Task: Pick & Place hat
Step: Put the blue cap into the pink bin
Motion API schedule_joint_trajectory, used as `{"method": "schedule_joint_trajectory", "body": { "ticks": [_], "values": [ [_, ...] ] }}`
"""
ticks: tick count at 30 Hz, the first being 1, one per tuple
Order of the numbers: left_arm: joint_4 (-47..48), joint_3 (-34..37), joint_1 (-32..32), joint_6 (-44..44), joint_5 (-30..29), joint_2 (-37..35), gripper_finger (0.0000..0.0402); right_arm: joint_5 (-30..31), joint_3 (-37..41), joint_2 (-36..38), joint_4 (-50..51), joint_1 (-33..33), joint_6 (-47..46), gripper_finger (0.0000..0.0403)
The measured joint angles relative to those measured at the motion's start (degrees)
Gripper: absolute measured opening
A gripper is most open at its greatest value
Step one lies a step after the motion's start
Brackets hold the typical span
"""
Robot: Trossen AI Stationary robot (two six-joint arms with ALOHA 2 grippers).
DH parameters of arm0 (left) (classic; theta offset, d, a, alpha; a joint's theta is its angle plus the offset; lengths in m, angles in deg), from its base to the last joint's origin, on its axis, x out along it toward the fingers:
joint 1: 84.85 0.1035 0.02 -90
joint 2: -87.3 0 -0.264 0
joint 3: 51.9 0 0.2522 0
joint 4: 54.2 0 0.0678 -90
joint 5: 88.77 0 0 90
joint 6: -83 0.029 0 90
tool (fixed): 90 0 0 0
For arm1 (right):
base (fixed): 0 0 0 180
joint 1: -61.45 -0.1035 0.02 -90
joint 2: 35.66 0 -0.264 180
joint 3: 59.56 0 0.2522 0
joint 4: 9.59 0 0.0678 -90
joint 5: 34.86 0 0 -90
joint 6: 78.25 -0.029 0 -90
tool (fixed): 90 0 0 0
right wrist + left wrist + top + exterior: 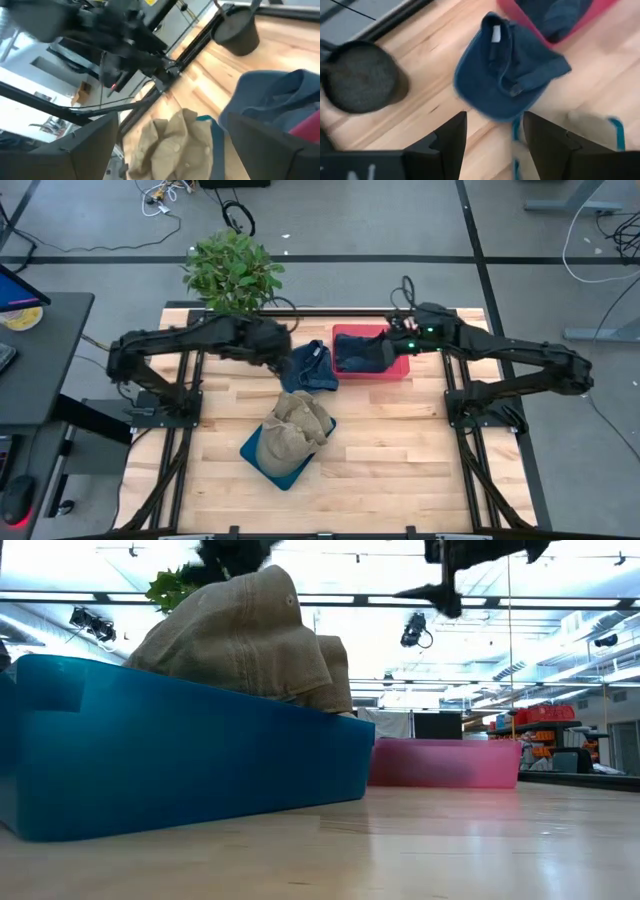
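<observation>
Right up against the low camera you've got the blue bin (190,755), tan hat (245,635) heaped over its rim, and behind it the red bin (445,762). From overhead, that blue bin (270,465) sits near the table's middle and the red bin (400,367) toward the far edge.

Your target looks to be the navy hat (308,367), lying on the bare wood just beside the red bin's left side. Your left gripper (275,360) hangs right at that hat's edge. Its wrist view shows the fingers (452,135) parted with nothing between them, the navy hat (507,70) just ahead. So I'd call this the approach, grasp not yet made. Next you'll want to drop lower, straddle a fold of fabric and pinch; soft cloth may slip.

Your right gripper (395,345) waits over the red bin, fingers spread wide and empty.

The left wrist view shows the hat lying upside down, inner band and label up. Only the overhead shows both arms' spacing; the low view hides the navy hat entirely.
</observation>
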Motion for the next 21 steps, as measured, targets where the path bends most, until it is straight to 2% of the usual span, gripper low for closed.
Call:
{"method": "schedule_joint_trajectory", "body": {
  "ticks": [10, 13, 16, 21],
  "values": [
    [-15.9, 11.6, 10.0, 1.2, 7.0, 4.2, 0.0206, 1.6, 0.0, 4.0, 2.9, -3.0, 2.7, 0.0373],
    [-20.7, 14.9, 11.8, 0.8, 7.1, 4.8, 0.0206, 1.6, 0.0, 4.0, 3.6, -3.4, 3.2, 0.0373],
    [-21.4, 17.2, 13.0, 0.9, 7.1, 5.5, 0.0206, 1.6, 0.0, 4.0, 3.7, -3.6, 3.4, 0.0373],
    [-26.0, 21.0, 13.8, 5.0, 7.8, 7.2, 0.0215, 1.6, 0.0, 4.0, 3.7, -3.6, 3.7, 0.0373]
  ]
}}
